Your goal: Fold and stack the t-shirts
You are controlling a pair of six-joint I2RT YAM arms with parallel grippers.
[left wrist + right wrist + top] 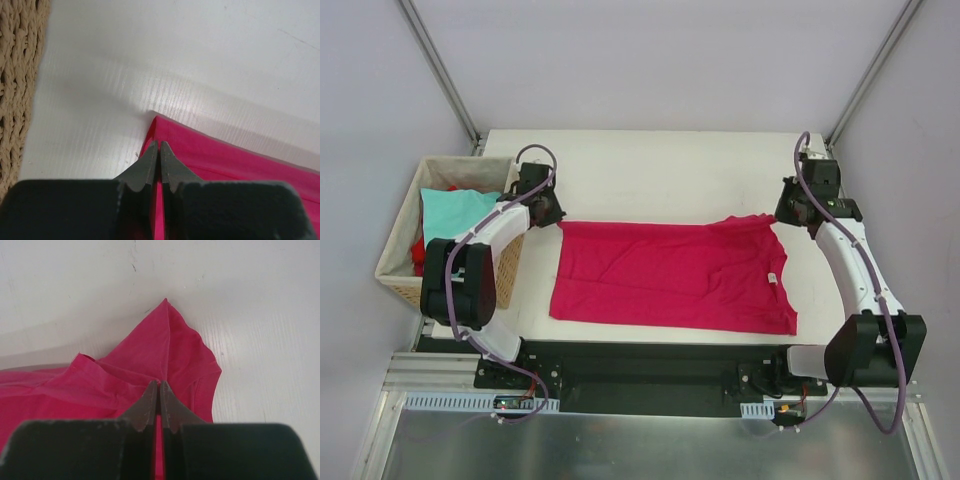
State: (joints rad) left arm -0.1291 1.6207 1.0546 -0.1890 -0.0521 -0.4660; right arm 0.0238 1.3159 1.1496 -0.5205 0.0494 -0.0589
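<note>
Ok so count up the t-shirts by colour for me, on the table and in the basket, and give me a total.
crimson-magenta t-shirt, spread on the table: 1
light teal t-shirt, in the basket: 1
red t-shirt, in the basket, mostly hidden: 1
Total: 3

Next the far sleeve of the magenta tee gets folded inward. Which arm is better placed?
Right, probably. The right gripper is shut on the magenta t-shirt at its far sleeve. The left gripper pinches the far hem corner at the other end, beside the wicker basket.
</note>
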